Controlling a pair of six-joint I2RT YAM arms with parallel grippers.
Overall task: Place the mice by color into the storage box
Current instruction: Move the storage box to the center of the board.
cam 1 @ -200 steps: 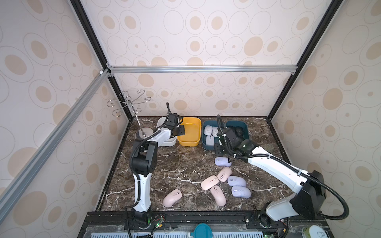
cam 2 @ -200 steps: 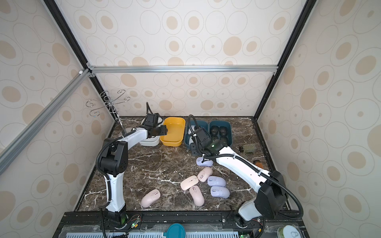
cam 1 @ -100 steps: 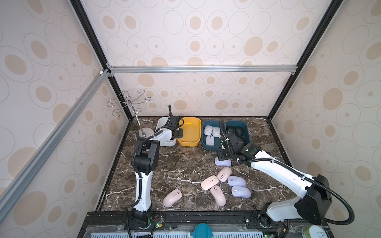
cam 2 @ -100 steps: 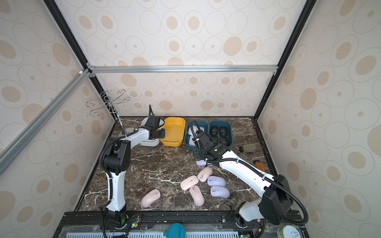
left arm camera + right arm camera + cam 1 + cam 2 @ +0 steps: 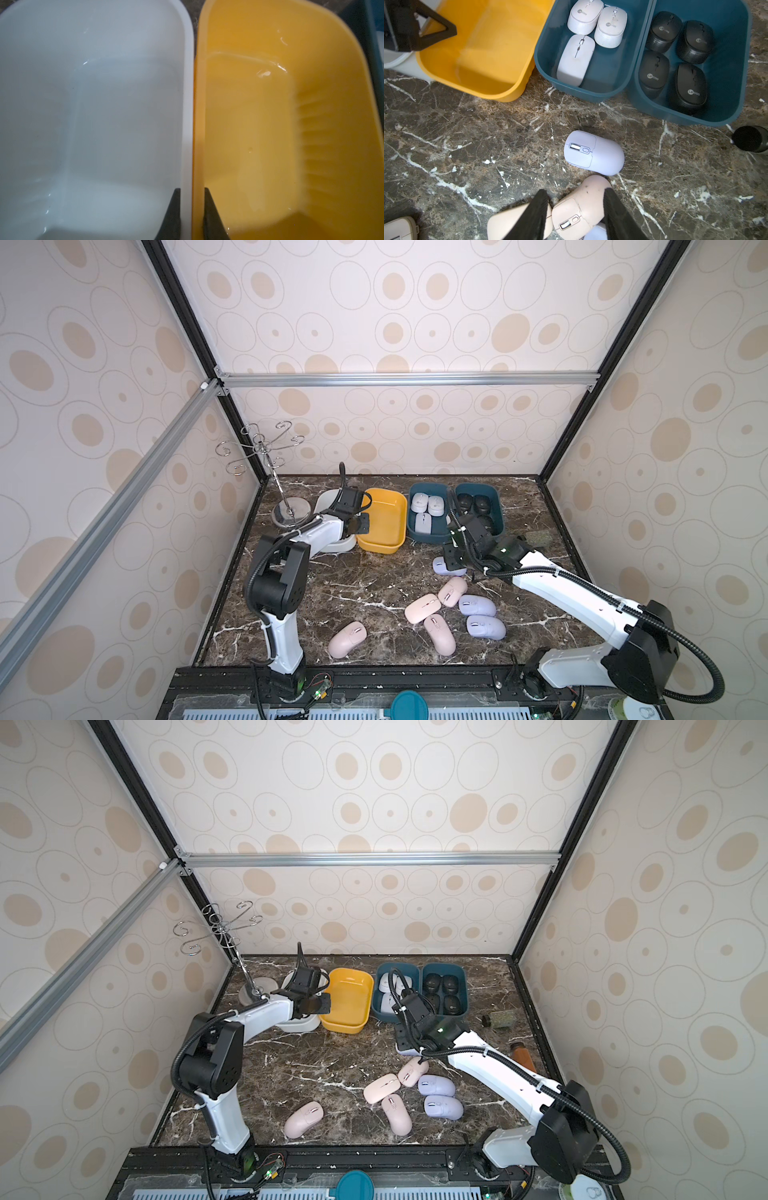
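Several mice lie loose on the marble: pink ones (image 5: 347,639) (image 5: 422,608) (image 5: 439,640) (image 5: 452,591) and lavender ones (image 5: 477,605) (image 5: 485,626). Another lavender mouse (image 5: 593,152) lies under my right gripper (image 5: 451,560). That gripper (image 5: 575,192) hovers open, and a pink mouse (image 5: 581,207) shows below between its fingers. Three white mice (image 5: 576,60) fill one blue box (image 5: 415,533). Several black mice (image 5: 654,72) fill the other blue box (image 5: 496,497). My left gripper (image 5: 192,189) is shut on the touching walls of the empty white box (image 5: 187,124) and the empty yellow box (image 5: 199,124).
A metal hook stand (image 5: 286,510) stands at the back left corner. A small green block (image 5: 536,537) and a brown bottle (image 5: 521,1054) sit along the right edge. A dark cylinder (image 5: 749,138) stands near the black-mouse box. The four boxes line the back.
My left gripper dropped onto the seam between the white and yellow boxes and shut there. My right gripper moved from the blue box's front edge to above the lavender mouse.
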